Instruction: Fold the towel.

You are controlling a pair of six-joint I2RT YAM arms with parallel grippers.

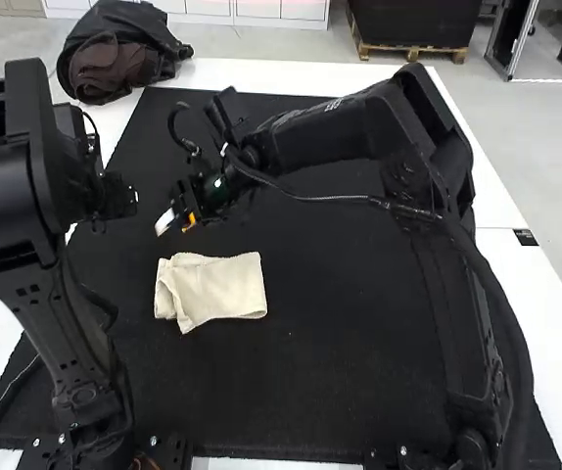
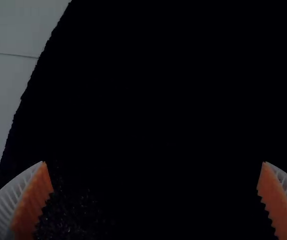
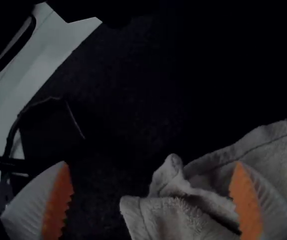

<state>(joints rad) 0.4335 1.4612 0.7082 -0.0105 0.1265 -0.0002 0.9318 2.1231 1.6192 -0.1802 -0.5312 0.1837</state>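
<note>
Both grippers stand wide apart at the fingers: the right gripper (image 1: 178, 221) is seen open above the mat, and the left gripper (image 1: 113, 196) is likewise spread, nothing gripped by either. Two ribbed white fingers are counted on each, four in all, every one faced with an orange pad (image 3: 57, 202).

One white table (image 1: 550, 294) is mostly covered by one black mat (image 1: 291, 392). Over it two arms are counted. The right arm (image 1: 335, 137) is raised from its base to a high bent elbow, its forearm stretched across toward the left side, with the wrist dipped and the gripper angled downward. By the left arm (image 1: 7, 157) a steeper pose is held: its lower link is leaned outward to a raised elbow, and its wrist is carried near the mat's left edge.

At the table's far left corner one dark bundle (image 1: 115, 29) of fabric is found (some brown is tucked in it). One cream towel (image 1: 217, 289) is laid on the mat, left of the middle, just on the near side of the right gripper. It is folded into a small, roughly rectangular packet, with uneven layers and a raised crease shown at its left end. One small black patch (image 1: 525, 237) is seen on the table's right side.
</note>
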